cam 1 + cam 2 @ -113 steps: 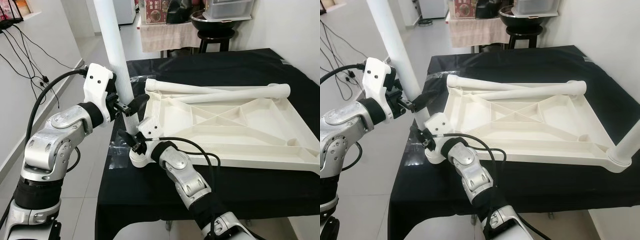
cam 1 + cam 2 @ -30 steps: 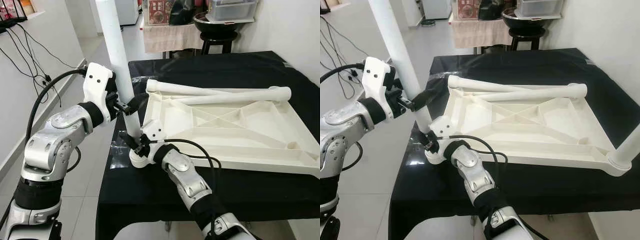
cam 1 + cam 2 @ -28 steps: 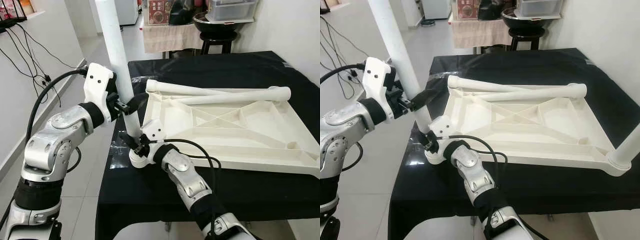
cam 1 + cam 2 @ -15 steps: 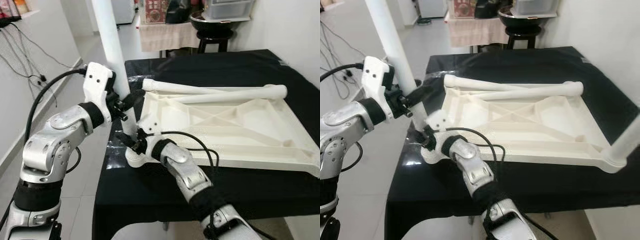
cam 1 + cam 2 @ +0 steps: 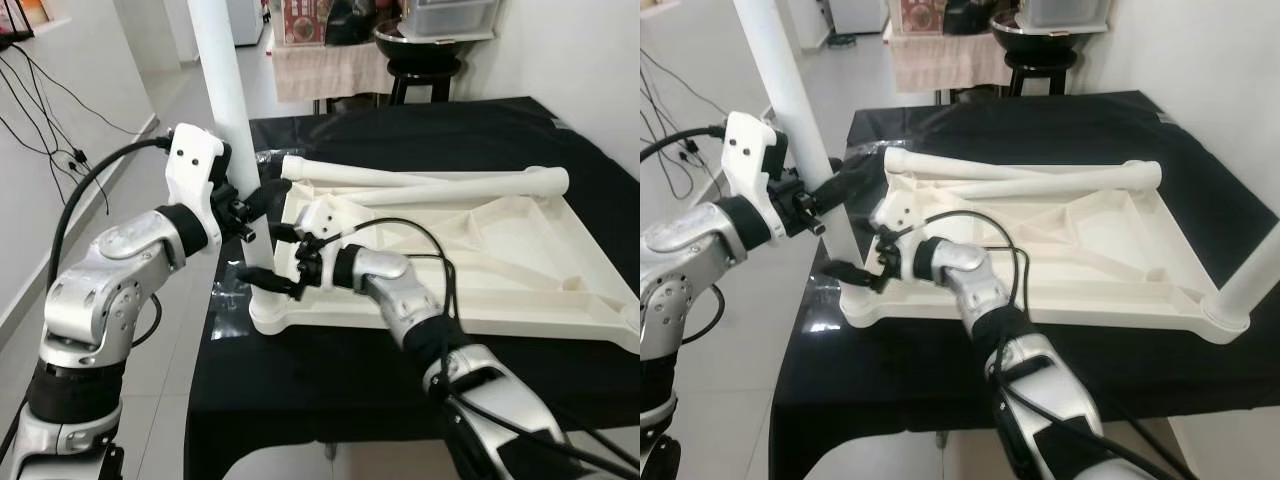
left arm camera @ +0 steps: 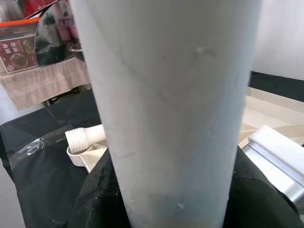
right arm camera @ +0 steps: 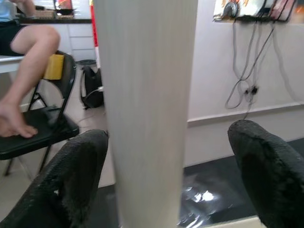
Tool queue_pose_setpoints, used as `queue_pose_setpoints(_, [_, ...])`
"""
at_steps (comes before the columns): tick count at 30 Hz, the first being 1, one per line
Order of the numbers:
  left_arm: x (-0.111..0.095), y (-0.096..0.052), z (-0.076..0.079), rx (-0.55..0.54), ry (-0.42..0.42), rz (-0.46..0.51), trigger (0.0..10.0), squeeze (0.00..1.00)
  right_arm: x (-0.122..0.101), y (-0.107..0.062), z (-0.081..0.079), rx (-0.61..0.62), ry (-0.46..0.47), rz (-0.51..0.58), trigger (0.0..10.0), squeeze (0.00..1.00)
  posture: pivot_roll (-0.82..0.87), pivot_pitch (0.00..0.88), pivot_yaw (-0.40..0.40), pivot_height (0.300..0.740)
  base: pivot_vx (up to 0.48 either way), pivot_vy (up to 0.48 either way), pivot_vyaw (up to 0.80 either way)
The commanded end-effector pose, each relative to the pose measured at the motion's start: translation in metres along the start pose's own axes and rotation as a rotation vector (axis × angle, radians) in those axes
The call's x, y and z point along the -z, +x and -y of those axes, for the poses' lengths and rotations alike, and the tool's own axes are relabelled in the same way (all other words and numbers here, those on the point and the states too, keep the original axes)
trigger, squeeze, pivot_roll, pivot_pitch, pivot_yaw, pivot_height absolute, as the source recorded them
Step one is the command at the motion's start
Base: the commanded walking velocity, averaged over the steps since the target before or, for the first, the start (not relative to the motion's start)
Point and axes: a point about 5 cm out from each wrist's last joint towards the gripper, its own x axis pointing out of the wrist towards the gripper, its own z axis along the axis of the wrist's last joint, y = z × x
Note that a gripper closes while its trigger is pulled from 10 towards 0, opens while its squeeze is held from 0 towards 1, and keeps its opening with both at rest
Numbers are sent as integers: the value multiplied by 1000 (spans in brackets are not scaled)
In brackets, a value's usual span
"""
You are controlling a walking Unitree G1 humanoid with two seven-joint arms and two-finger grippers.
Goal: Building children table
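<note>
Left eye view: left claw [image 5: 262, 200] clamped on upright white plastic leg [image 5: 228, 120] at upturned cream tabletop's [image 5: 480, 262] corner, right claw [image 5: 272, 262] apart around its base; two loose white legs [image 5: 430, 185] left to fit.

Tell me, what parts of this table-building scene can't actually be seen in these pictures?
- Top of the upright leg: cut off by the head views' upper edge.
- Part of that leg just above the tabletop corner: hidden behind the right hand.
- Left hand finger contact: leg blocks the left wrist view.
- Second upright leg: cut off at the right eye view's edge.
</note>
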Motion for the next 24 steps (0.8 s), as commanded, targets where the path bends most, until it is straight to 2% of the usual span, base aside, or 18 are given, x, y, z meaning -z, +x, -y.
queue_pose_setpoints(1, [4,-4,-4,-28,29,-38,0,0,0,4,-2,-22,22,-1,10000,0,30,49,21,740,0,0,0])
queue_pose_setpoints(2, [4,-4,-3,-24,30,-40,0,0,2,5,-3,-33,37,-6,4275,0,33,48,21,740,0,0,0])
queue_pose_setpoints(5, [5,-4,-2,-21,30,-41,0,0,3,6,-4,-44,45,-8,4275,0,34,48,21,740,0,0,0])
queue_pose_setpoints(6, [5,-4,-1,-16,31,-41,0,0,5,8,-5,-62,57,-4,0,0,35,45,21,740,0,0,0])
queue_pose_setpoints(19, [5,-3,2,-2,31,-41,0,0,13,9,-11,-100,94,16,0,0,31,49,22,740,0,0,0])
queue_pose_setpoints(20, [5,-3,1,-17,31,-31,5569,1000,15,7,-10,-85,88,18,0,0,27,51,21,740,0,0,0])
queue_pose_setpoints(22, [5,-3,1,-17,31,-31,5569,1000,15,7,-10,-85,88,18,0,0,27,51,21,740,0,0,0])
queue_pose_setpoints(23, [4,-3,1,-21,24,-22,10000,1000,18,4,-10,-56,72,7,0,0,25,54,19,740,0,0,0])
queue_pose_setpoints(24, [4,-3,1,-21,24,-22,10000,1000,18,4,-10,-56,72,7,0,0,25,54,19,740,0,0,0])
